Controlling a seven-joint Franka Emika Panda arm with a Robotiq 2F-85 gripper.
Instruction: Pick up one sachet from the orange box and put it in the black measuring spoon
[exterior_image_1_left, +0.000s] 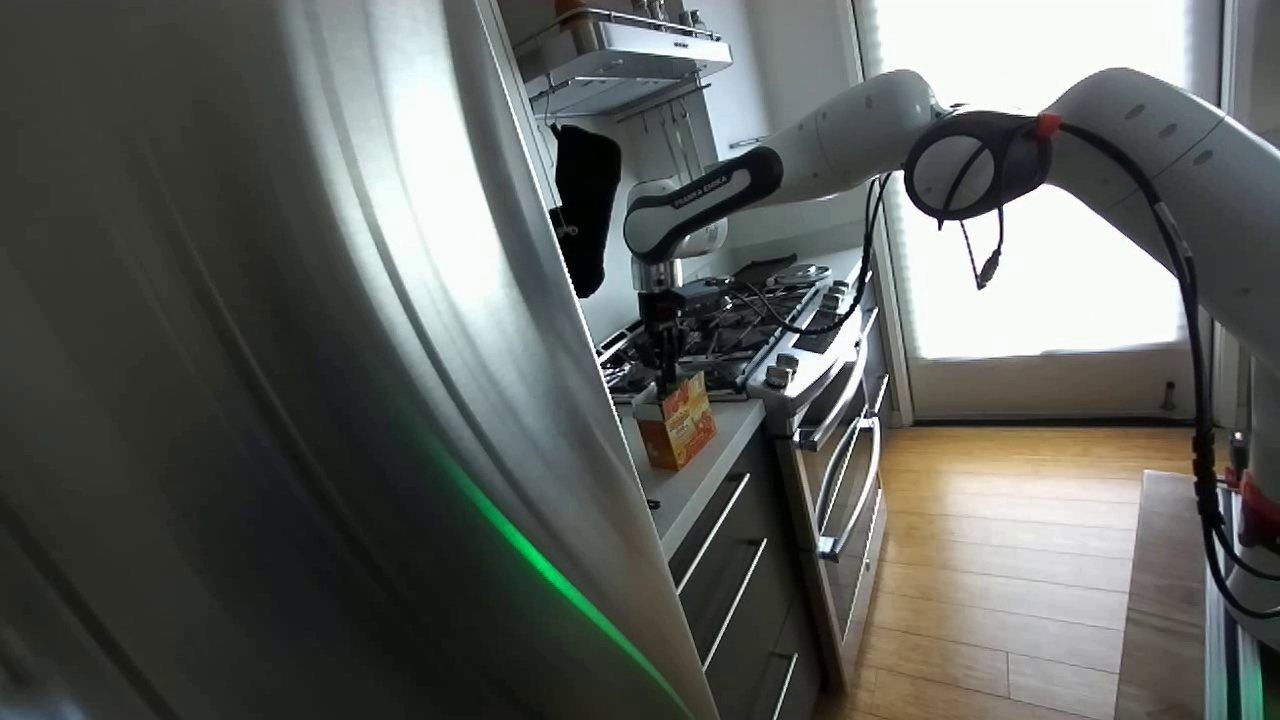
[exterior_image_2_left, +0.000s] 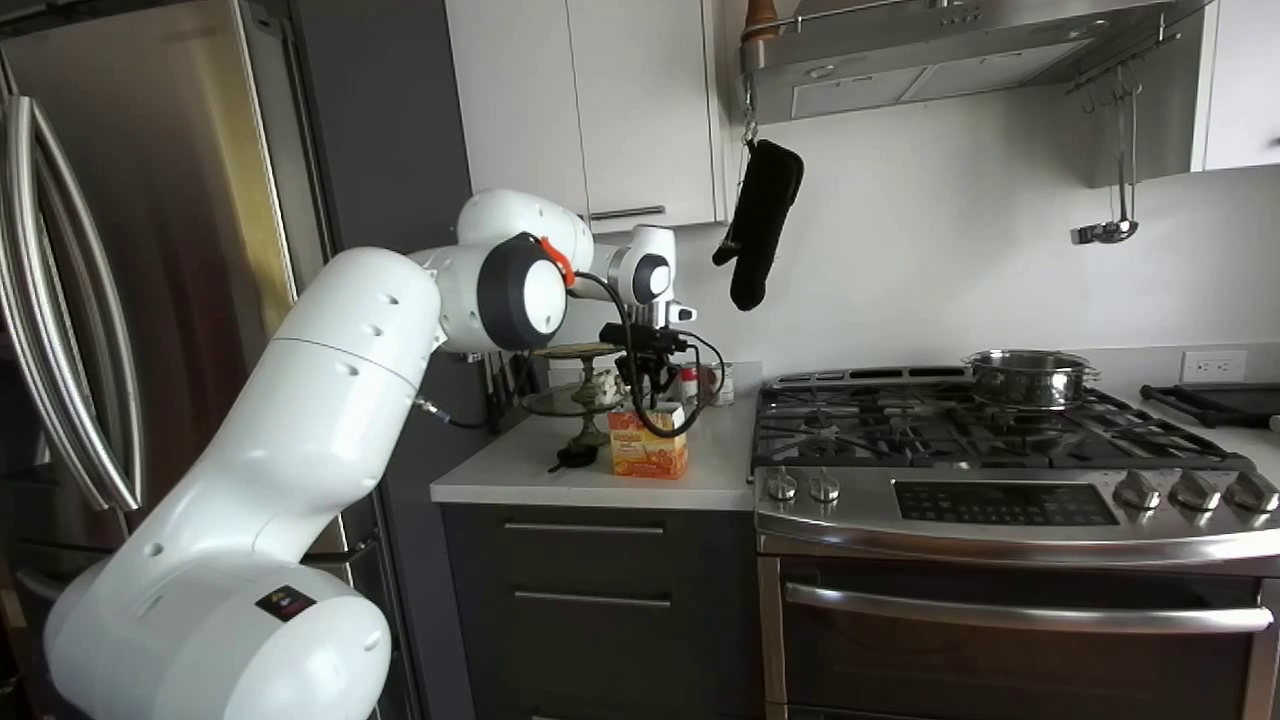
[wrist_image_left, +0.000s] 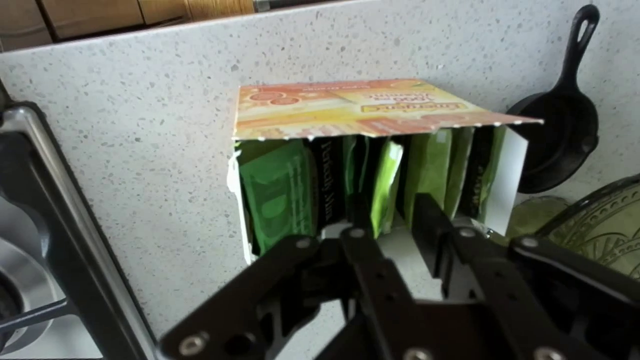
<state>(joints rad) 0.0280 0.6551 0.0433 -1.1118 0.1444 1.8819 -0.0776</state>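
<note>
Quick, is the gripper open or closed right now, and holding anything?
Black two-finger gripper: open, holding nothing; a flat bright green sachet shows between its parted jaws in the wrist view.

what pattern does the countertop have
Pale countertop with darker speckles, clearest in the wrist view.

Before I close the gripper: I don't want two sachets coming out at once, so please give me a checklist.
1. Gripper open: ok, a gap shows between its fingers.
2. Orange box upright on the counter: ok, in both exterior views.
3. Light-green sachet lined up: seems ok, it shows in that gap.
4. Only one sachet between the fingers: cannot tell, other sachets stand close by.
5. Fingers deep enough for a grip: cannot tell.
6. Black measuring spoon located: ok, beside the box, partly hidden by it in the wrist view.
</note>
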